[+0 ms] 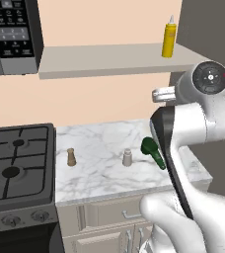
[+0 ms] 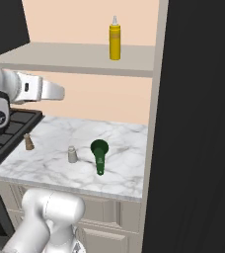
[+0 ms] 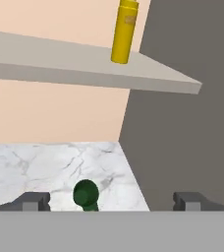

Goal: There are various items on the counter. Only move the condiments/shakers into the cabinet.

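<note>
The yellow squeeze bottle (image 1: 168, 38) (image 2: 115, 40) (image 3: 124, 32) stands upright near the right end of the cabinet shelf board (image 1: 99, 60) (image 2: 60, 60) (image 3: 60, 61). On the marble counter (image 1: 99, 141) (image 2: 124, 141) (image 3: 30, 162) stand the small brown shaker (image 1: 71, 157) (image 2: 29, 142) and the grey shaker (image 1: 128, 157) (image 2: 72, 154). The dark green long-handled thing (image 1: 153, 152) (image 2: 99, 154) (image 3: 86, 194) lies to the right of them. My gripper (image 3: 111, 202) hangs open and empty between shelf and counter, well above the green thing, with the bottle above and beyond it. Its fingertips (image 3: 33, 201) stand wide apart.
A black gas stove (image 1: 16, 163) adjoins the counter on the left, with a black microwave (image 1: 11, 34) above it. A tall dark wall panel (image 2: 198, 123) (image 3: 182, 138) closes off the right end of counter and shelf. Beige drawer fronts (image 1: 109, 212) run below the counter.
</note>
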